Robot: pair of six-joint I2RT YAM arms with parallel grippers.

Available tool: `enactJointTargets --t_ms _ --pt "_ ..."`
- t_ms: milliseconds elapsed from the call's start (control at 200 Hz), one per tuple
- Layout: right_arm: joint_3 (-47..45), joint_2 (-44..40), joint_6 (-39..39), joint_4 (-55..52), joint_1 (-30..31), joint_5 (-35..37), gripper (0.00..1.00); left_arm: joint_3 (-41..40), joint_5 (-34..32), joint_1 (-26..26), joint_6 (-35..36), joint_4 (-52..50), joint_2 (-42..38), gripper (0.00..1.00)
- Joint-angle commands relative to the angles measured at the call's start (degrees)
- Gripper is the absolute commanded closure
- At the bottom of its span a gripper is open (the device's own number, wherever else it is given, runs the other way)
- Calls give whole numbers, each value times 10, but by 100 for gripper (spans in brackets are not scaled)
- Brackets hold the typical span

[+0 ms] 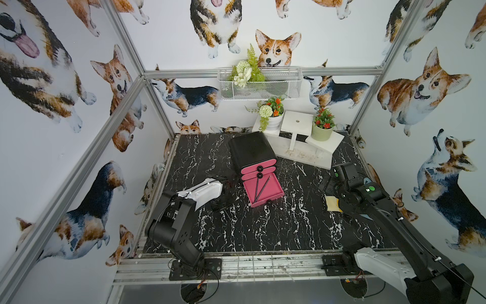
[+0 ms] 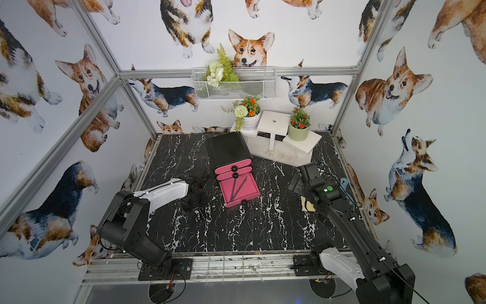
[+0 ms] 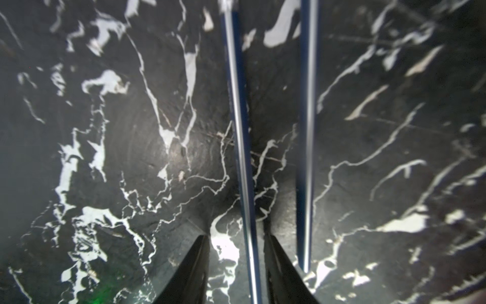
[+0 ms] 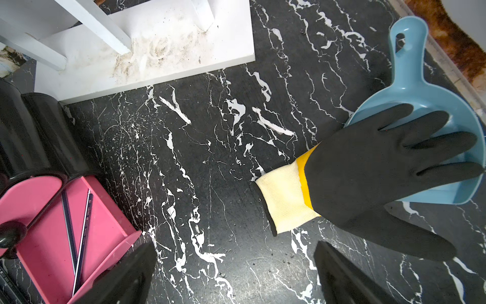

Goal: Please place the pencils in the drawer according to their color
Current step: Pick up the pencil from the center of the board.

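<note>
Straddling dark blue pencil (image 3: 240,131) on table (image 3: 105,158), left gripper (image 3: 235,235) narrow, not yet pinching; pencil axis 12-to-6 through jaws; pink drawer (image 1: 274,185) at its 3 o'clock; right gripper (image 4: 234,244) wide, empty, farther.

Black tabletop (image 1: 263,231), veined white like marble. Pink drawer (image 1: 274,189) with black knobs (image 1: 259,168), in a black cabinet (image 1: 249,150). Dark blue pencils (image 3: 239,118). Black glove (image 4: 368,179), yellow band, cream cuff. Light blue scoop (image 4: 410,86). White walls (image 1: 184,39), corgi print.
</note>
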Motion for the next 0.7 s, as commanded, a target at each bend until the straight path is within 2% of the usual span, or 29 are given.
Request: enactJointTargets --t_ms 0,155,385,460,611,696 --pt "-2 -4 -5 11 2 -1 0 -18 12 4 3 24 3 62" --pt "3 -7 -4 7 1 1 0 -51 19 12 0 23 14 69" --pt "4 -15 0 3 1 5 0 -118 59 58 6 68 -20 82" --pt "6 -14 1 3 1 5 0 -117 59 62 5 69 -21 89" --pt "8 -14 1 1 1 3 0 -117 64 68 5 73 -21 93" --pt "8 -16 1 -1 1 3 0 -120 65 71 1 76 -23 100"
